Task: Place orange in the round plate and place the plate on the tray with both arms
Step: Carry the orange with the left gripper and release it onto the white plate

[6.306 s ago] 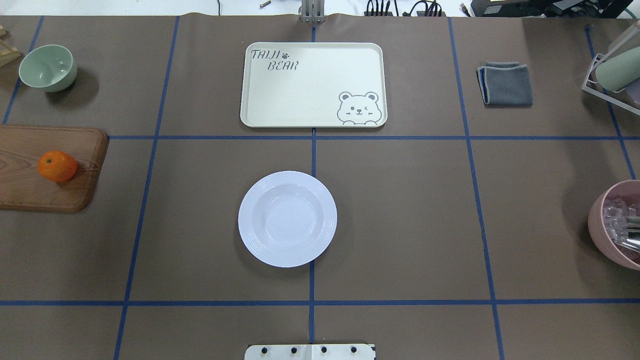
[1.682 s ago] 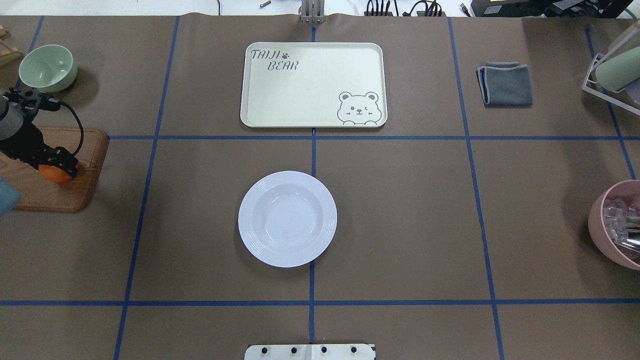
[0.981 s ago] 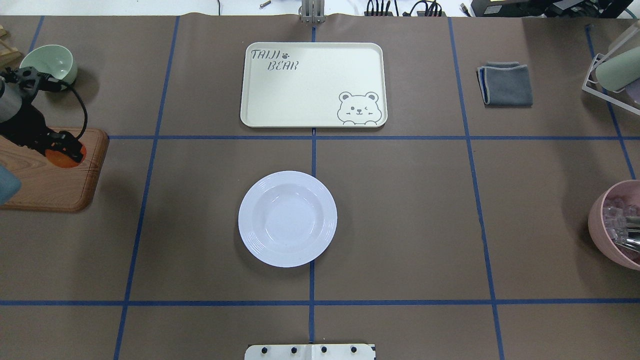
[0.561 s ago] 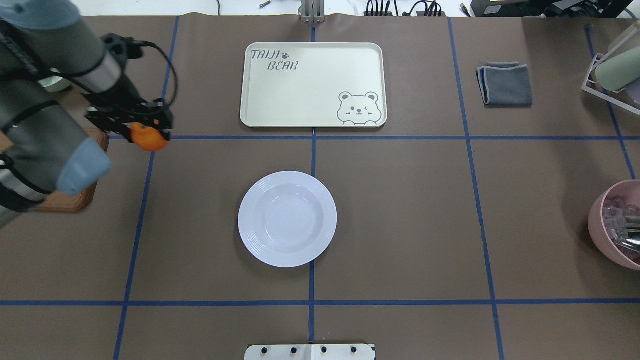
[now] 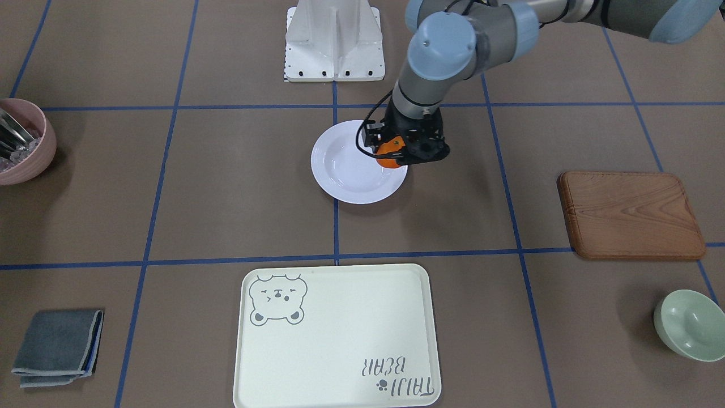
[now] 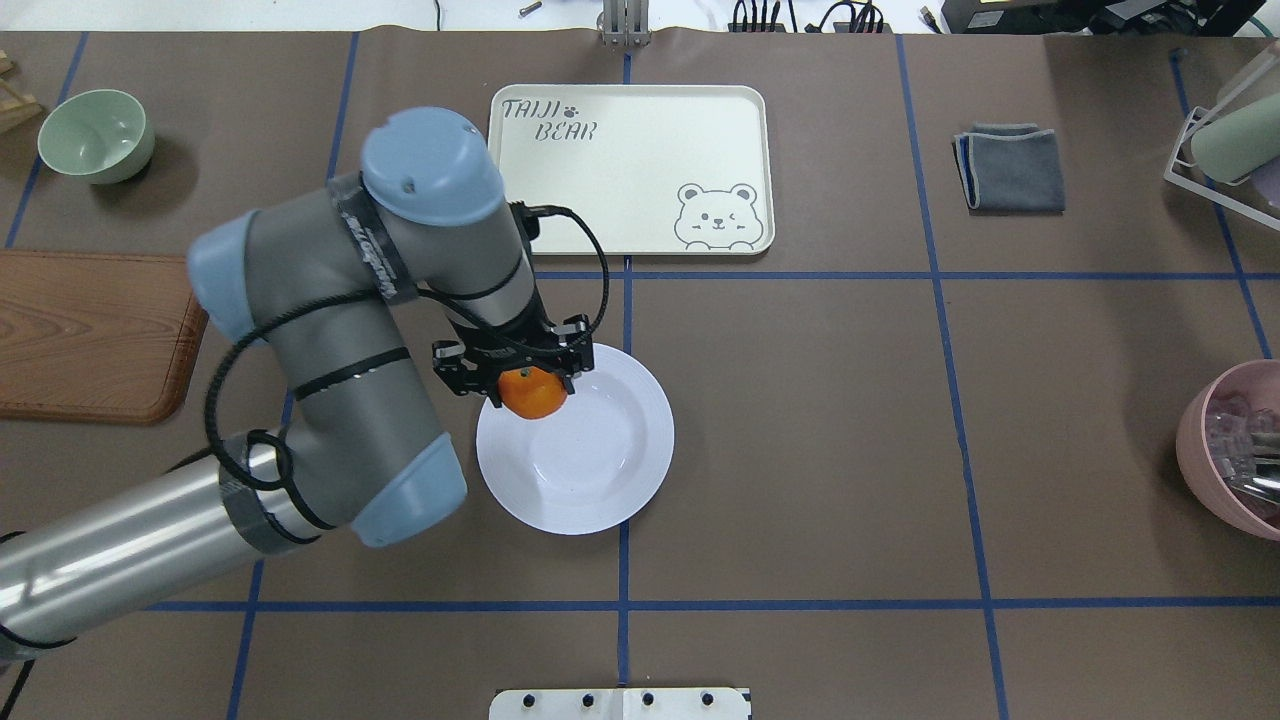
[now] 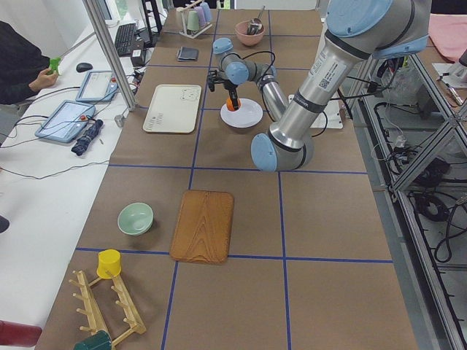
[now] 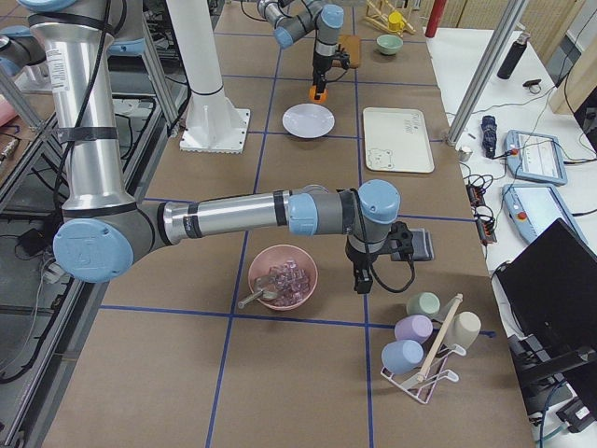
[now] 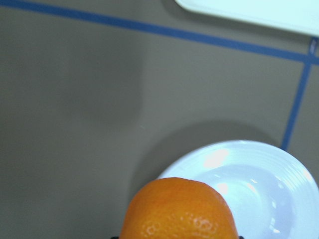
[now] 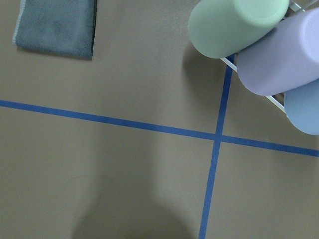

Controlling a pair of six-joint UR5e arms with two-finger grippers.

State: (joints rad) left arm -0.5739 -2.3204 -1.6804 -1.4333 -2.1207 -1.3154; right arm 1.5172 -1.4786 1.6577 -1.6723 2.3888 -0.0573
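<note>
My left gripper (image 6: 528,383) is shut on the orange (image 6: 534,394) and holds it in the air over the left rim of the round plate (image 6: 600,470). The orange (image 9: 180,213) fills the bottom of the left wrist view, with the white plate (image 9: 259,191) below it. The front-facing view shows the orange (image 5: 389,160) at the edge of the plate (image 5: 345,175), which rests on the table. The cream tray (image 6: 625,170) lies beyond the plate with nothing on it. My right gripper (image 8: 359,280) shows only in the exterior right view, empty above the table, and I cannot tell whether it is open or closed.
A wooden board (image 6: 90,335) lies at the left edge with a pale green bowl (image 6: 95,135) behind it. A folded grey cloth (image 6: 1010,165), a cup rack (image 6: 1230,145) and a pink bowl (image 6: 1235,450) are on the right side.
My left arm came in, took the orange off the wooden board, lifted it and carried it right to above the plate's rim. The plate and tray have not moved.
</note>
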